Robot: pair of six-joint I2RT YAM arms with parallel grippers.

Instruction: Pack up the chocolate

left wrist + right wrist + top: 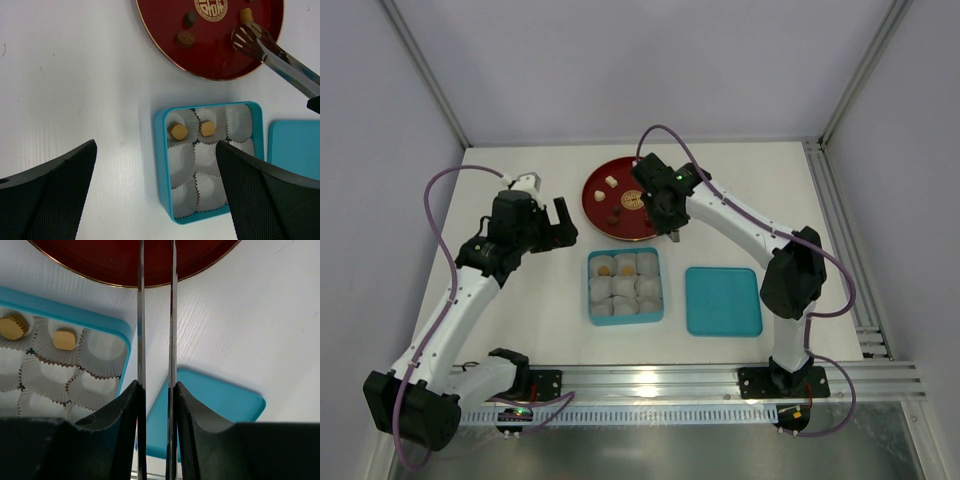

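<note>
The chocolate lies partly on a red plate (598,172): two cream pieces (609,181) and brown pieces (607,212). The left wrist view shows a dark piece (189,18), a brown piece (185,38) and a tan piece (245,15). Two tan pieces (177,131) (207,128) sit in paper cups of the teal box (591,297). My right gripper (156,387) is shut on metal tongs (140,315). The tongs' slotted tips (245,36) hover over the plate just beside the tan piece. My left gripper (156,147) is open, empty, to the left of the box.
A teal lid (722,300) lies flat to the right of the box. Several empty white paper cups (210,182) fill the rest of the box. A metal rail (720,380) runs along the near table edge, and grey walls enclose the table.
</note>
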